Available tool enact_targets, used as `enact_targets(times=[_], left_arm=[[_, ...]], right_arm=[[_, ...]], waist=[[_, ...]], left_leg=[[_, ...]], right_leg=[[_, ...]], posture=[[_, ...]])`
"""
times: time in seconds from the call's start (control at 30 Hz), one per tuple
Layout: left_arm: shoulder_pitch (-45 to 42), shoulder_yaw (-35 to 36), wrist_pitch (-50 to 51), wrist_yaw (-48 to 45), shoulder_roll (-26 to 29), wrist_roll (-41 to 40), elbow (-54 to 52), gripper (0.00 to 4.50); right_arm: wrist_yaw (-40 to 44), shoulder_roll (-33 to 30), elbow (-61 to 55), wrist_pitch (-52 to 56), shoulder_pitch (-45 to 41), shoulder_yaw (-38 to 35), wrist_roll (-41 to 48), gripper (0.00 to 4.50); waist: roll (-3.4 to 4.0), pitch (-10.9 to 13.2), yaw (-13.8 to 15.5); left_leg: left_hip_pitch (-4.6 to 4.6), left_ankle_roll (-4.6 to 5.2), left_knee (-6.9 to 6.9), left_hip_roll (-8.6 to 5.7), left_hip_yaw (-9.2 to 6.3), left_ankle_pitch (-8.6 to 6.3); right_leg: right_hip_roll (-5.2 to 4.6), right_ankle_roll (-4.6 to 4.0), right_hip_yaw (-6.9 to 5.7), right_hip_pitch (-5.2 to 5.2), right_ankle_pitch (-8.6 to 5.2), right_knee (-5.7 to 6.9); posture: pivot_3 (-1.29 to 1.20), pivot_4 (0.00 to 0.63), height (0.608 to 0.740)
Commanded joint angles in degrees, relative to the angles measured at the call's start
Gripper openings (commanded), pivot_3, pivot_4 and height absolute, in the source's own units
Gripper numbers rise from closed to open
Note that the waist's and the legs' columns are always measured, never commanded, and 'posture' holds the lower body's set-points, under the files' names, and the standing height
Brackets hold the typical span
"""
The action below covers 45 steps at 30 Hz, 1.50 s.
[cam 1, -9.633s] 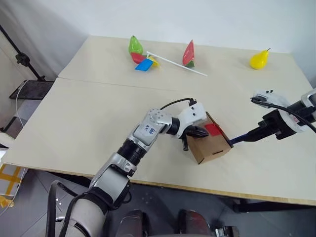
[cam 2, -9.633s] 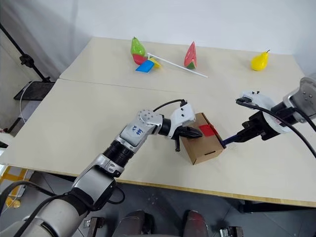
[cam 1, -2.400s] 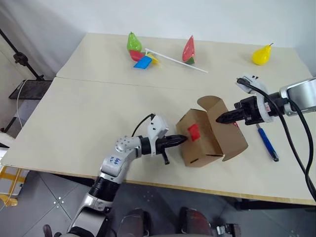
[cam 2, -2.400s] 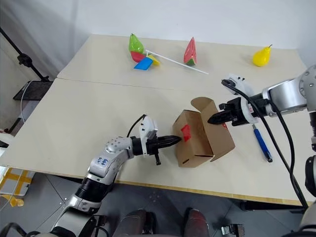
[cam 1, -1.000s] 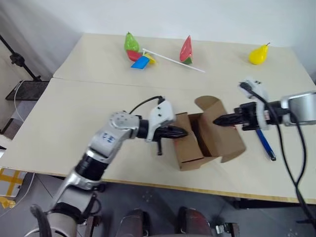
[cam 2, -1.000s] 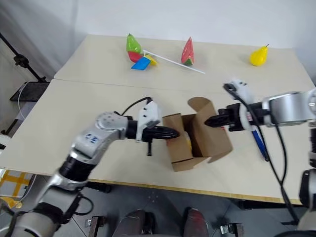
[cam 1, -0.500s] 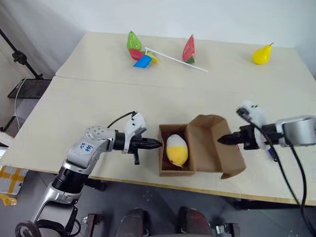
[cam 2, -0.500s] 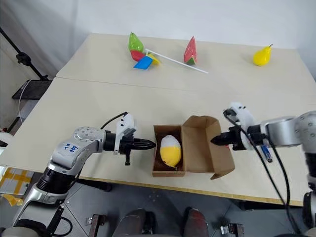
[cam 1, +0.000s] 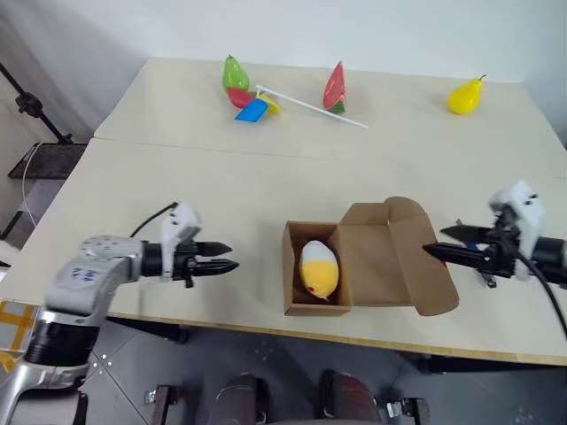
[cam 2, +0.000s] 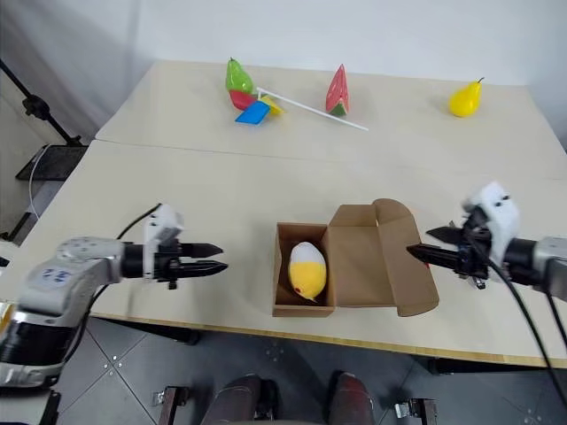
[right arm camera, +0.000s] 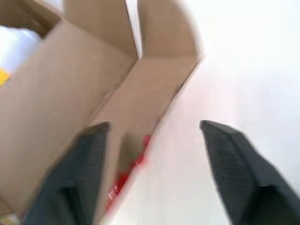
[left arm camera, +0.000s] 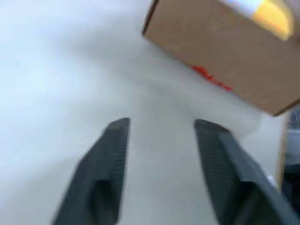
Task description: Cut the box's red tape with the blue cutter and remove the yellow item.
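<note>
Box [cam 1: 354,266] open on worktop [cam 1: 221,177], yellow item [cam 1: 319,270] inside. Left gripper [cam 1: 229,257] at 9 o'clock of box, spread, empty. Right gripper [cam 1: 431,248] at 3 o'clock, spread, empty.

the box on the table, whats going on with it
The box lies open on the table, its lid flap folded out, with the yellow item sitting inside. The left pincer and right pincer are on either side, both open and holding nothing. Taking the yellow item out is what's left.
</note>
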Motion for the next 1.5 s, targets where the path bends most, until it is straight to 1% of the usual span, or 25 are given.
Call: enact_targets(times=[0.03, 0.1, 0.13, 0.17, 0.2, 0.27, 0.33, 0.4, 0.47, 0.5, 0.57, 0.63, 0.67, 0.7, 0.77, 0.83, 0.93, 1.07, 1.17, 1.33, 1.43, 1.5], left_arm=[[0.11, 7.16, -0.84, -5.60, 5.91, -4.74, -1.76, 3.44], [-0.42, 9.11, 1.28, -7.08, 7.92, -7.53, -2.24, 4.03], [-0.35, 9.36, 1.78, -7.59, 8.76, -8.06, -2.11, 4.24], [0.09, 9.69, 2.72, -8.25, 9.56, -8.87, -2.14, 4.47], [0.11, 9.73, 2.83, -8.77, 10.06, -9.20, -1.93, 4.47], [-2.31, 8.06, 4.08, -9.71, 10.39, -10.41, -2.15, 4.47], [-8.23, 3.42, 5.24, -8.67, 8.25, -9.82, -2.78, 4.47], [-13.12, -0.48, 4.60, -7.82, 6.02, -8.09, -2.36, 4.47], [-18.72, -4.35, 3.74, -7.10, 2.96, -6.40, -1.46, 4.47], [-23.24, -9.22, 2.03, -8.53, 0.40, -3.84, -0.44, 4.47], [-28.03, -14.81, -0.25, -10.74, -2.20, -0.73, 1.23, 4.47], [-35.64, -22.63, 0.04, -10.22, -9.53, 3.69, 6.67, 4.47], [-38.01, -24.95, 0.19, -10.03, -12.02, 5.17, 8.79, 4.47], [-39.92, -28.06, 0.18, -9.95, -13.35, 7.91, 10.55, 4.47], [-42.67, -34.22, -0.92, -9.35, -16.38, 13.63, 14.08, 4.47], [-44.21, -38.05, -3.79, -10.13, -18.06, 17.48, 16.53, 4.47], [-44.71, -40.99, -7.01, -13.34, -18.52, 20.34, 18.24, 4.47], [-44.72, -43.40, -8.66, -16.56, -19.09, 23.21, 18.38, 4.47], [-44.45, -44.99, -11.75, -18.56, -19.80, 25.43, 19.16, 3.87], [-44.83, -43.20, -14.09, -15.24, -23.86, 28.07, 24.97, 2.42], [-45.22, -40.32, -14.42, -14.38, -25.75, 27.18, 26.74, 1.62], [-45.91, -36.00, -12.76, -12.14, -28.50, 24.70, 28.72, 1.11]], right_arm=[[12.25, 2.98, -3.98, -11.73, 3.53, -8.80, -0.03, 4.50], [15.97, 2.82, -6.90, -10.61, 6.28, -10.83, 2.01, 4.50], [17.65, 3.95, -8.24, -11.51, 6.76, -11.73, 3.45, 4.50], [20.15, 3.83, -10.29, -10.95, 9.18, -12.65, 4.19, 4.50], [21.87, 5.14, -12.09, -14.67, 10.61, -12.73, 2.06, 4.50], [21.63, 8.37, -15.67, -17.52, 13.70, -14.10, 0.94, 4.50], [20.64, 11.32, -17.13, -19.67, 16.71, -15.69, -0.70, 4.50], [19.88, 13.12, -18.30, -21.04, 19.04, -16.54, -2.07, 4.50], [18.85, 14.38, -19.77, -21.11, 21.22, -17.80, -2.03, 4.50], [18.33, 14.97, -20.67, -20.78, 22.93, -19.32, -1.88, 4.50], [17.58, 15.53, -21.78, -20.46, 24.85, -20.85, -1.74, 4.50], [15.57, 15.65, -22.31, -20.06, 25.65, -22.83, -2.16, 4.50], [15.00, 15.64, -22.58, -20.20, 25.90, -23.31, -2.45, 4.50], [15.03, 15.28, -23.03, -19.94, 26.44, -23.66, -2.40, 4.50], [14.60, 14.63, -25.39, -17.85, 28.20, -24.61, -0.61, 4.50], [13.85, 14.24, -27.06, -16.70, 29.13, -25.47, 0.49, 4.50], [11.43, 13.93, -28.58, -15.08, 29.05, -26.55, 2.04, 4.50], [9.88, 14.38, -28.85, -13.65, 29.89, -28.69, 3.05, 4.50], [10.38, 15.27, -28.27, -14.65, 31.11, -29.76, 2.14, 4.50], [9.32, 16.04, -27.98, -15.70, 30.85, -28.43, 1.47, 4.50], [9.50, 16.36, -27.80, -16.02, 31.18, -28.35, 1.45, 4.50], [10.52, 16.38, -27.52, -16.24, 31.81, -28.20, 1.27, 4.50]], waist=[[-0.06, 0.06, -0.01], [-0.12, 0.12, 0.01], [-0.09, 0.14, 0.04], [-0.09, 0.14, 0.10], [-0.07, 0.16, 0.22], [-0.16, 0.21, 0.38], [-0.39, 0.34, 0.77], [-0.45, 0.38, 0.98], [-0.48, 0.38, 1.00], [-0.49, 0.38, 0.93], [-0.52, 0.40, 1.20], [-0.52, 0.40, 1.26], [-0.53, 0.41, 1.27], [-0.54, 0.42, 1.26], [-0.53, 0.41, 0.82], [-0.54, 0.42, 0.26], [-0.54, 0.46, -0.08], [-0.56, 0.47, 0.37], [-0.58, 0.47, 0.86], [-0.59, 0.48, 0.94], [-0.59, 0.48, 0.94], [-0.61, 0.49, 1.01]], left_leg=[[0.06, -0.04, 0.00, -0.01, 0.00, 0.02], [0.08, -0.10, -0.01, 0.06, -0.03, 0.05], [0.11, -0.11, -0.01, 0.13, -0.05, 0.06], [0.23, -0.11, -0.02, 0.14, -0.05, 0.05], [0.28, -0.11, -0.03, 0.14, -0.04, 0.05], [0.54, -0.13, -0.09, 0.14, -0.07, 0.02], [0.56, -0.14, -0.10, 0.13, -0.10, 0.02], [0.54, -0.12, -0.02, 0.09, -0.12, 0.03], [0.59, -0.09, 0.01, 0.01, -0.02, 0.05], [0.60, -0.08, 0.01, 0.00, -0.01, 0.05], [0.61, -0.09, 0.02, -0.19, -0.04, 0.06], [0.63, -0.11, 0.00, -0.19, -0.02, 0.07], [0.63, -0.11, 0.01, -0.20, -0.01, 0.07], [0.60, -0.08, 0.02, -0.21, 0.00, 0.08], [0.61, -0.08, -0.01, -0.20, 0.03, 0.08], [0.62, -0.09, -0.08, -0.17, 0.01, 0.08], [0.61, -0.10, -0.09, -0.12, 0.02, 0.08], [0.60, -0.08, 0.05, 0.05, -0.02, 0.07], [0.58, 0.04, 0.09, 0.04, -0.04, 0.04], [0.58, 0.10, 0.15, 0.04, -0.06, 0.01], [0.58, 0.10, 0.17, 0.05, -0.06, 0.01], [0.57, 0.12, 0.20, 0.05, -0.07, 0.00]], right_leg=[[0.07, -0.02, 0.01, 0.04, 0.00, 0.03], [0.11, -0.06, 0.01, 0.04, -0.02, 0.08], [0.11, -0.07, 0.02, 0.05, -0.02, 0.11], [0.09, -0.07, 0.06, 0.15, -0.02, 0.13], [0.08, -0.07, 0.07, 0.22, -0.02, 0.11], [0.06, -0.06, 0.09, 0.45, -0.02, 0.11], [0.06, -0.07, 0.08, 0.48, -0.02, 0.14], [0.04, -0.07, 0.14, 0.51, -0.02, 0.14], [0.02, -0.07, 0.24, 0.54, -0.02, 0.14], [0.02, -0.07, 0.26, 0.54, -0.02, 0.15], [0.05, -0.07, 0.20, 0.54, -0.02, 0.22], [0.06, -0.07, 0.21, 0.52, -0.02, 0.24], [0.07, -0.07, 0.21, 0.54, -0.02, 0.24], [0.08, -0.07, 0.21, 0.54, -0.02, 0.17], [0.08, -0.07, 0.26, 0.52, -0.02, 0.15], [0.11, -0.08, 0.25, 0.48, -0.03, 0.17], [0.14, -0.12, 0.29, 0.39, -0.05, 0.21], [0.10, -0.15, 0.32, 0.40, -0.06, 0.26], [-0.03, -0.15, 0.32, 0.43, -0.05, 0.24], [-0.04, -0.14, 0.32, 0.47, -0.05, 0.24], [-0.04, -0.14, 0.32, 0.46, -0.05, 0.27], [-0.04, -0.14, 0.32, 0.47, -0.05, 0.29]], posture=[[0.00, 0.150, 0.740], [0.00, 0.150, 0.740], [0.00, 0.150, 0.740], [0.00, 0.150, 0.740], [0.00, 0.150, 0.740], [0.00, 0.150, 0.740], [0.00, 0.150, 0.740], [0.00, 0.150, 0.740], [0.00, 0.150, 0.740], [0.00, 0.150, 0.740], [0.00, 0.150, 0.740], [0.00, 0.150, 0.740], [0.00, 0.150, 0.740], [0.00, 0.150, 0.740], [0.00, 0.150, 0.740], [0.00, 0.150, 0.740], [0.00, 0.150, 0.740], [0.00, 0.150, 0.740], [0.00, 0.150, 0.740], [0.00, 0.150, 0.740], [0.00, 0.150, 0.740], [0.00, 0.150, 0.740]])
